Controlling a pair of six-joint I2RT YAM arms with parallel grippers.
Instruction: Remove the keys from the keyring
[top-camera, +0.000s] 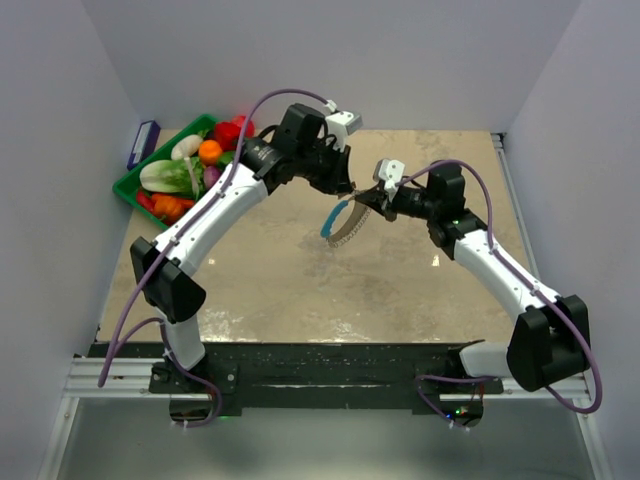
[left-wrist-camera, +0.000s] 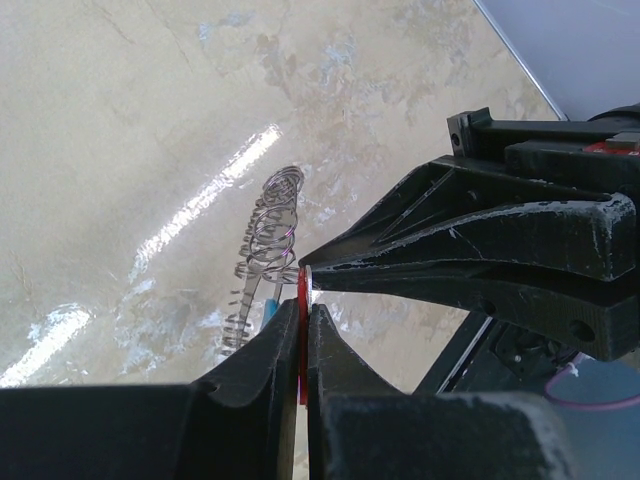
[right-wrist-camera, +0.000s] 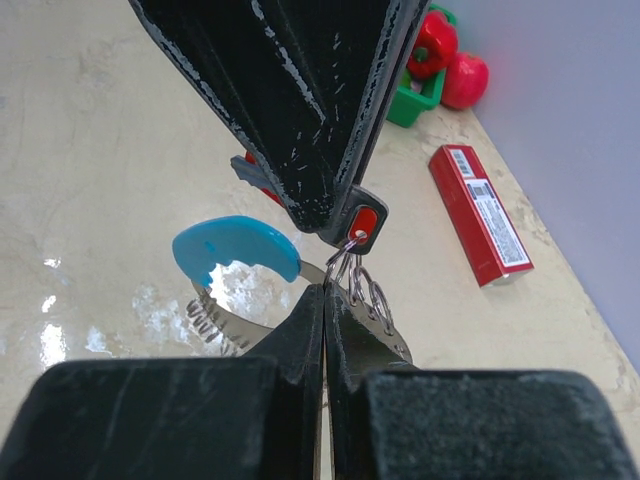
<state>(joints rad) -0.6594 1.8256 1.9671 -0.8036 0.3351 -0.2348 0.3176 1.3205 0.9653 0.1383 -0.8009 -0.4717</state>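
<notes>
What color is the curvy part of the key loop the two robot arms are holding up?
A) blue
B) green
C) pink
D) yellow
A: the curved section of the keyring is bright blue, in the right wrist view and from above, and the rest is silvery metal.

Work surface: a glossy beige table top with a marbled stone pattern (top-camera: 280, 290), showing bright reflected glare streaks, walled on three sides by plain pale panels. At the far left corner sits a green plastic tray (top-camera: 122, 186) filled with toy vegetables and fruit (top-camera: 190, 165). In the right wrist view, a long red cardboard box with a white barcode label (right-wrist-camera: 480, 215) lies flat near that tray, close along the wall.
</notes>
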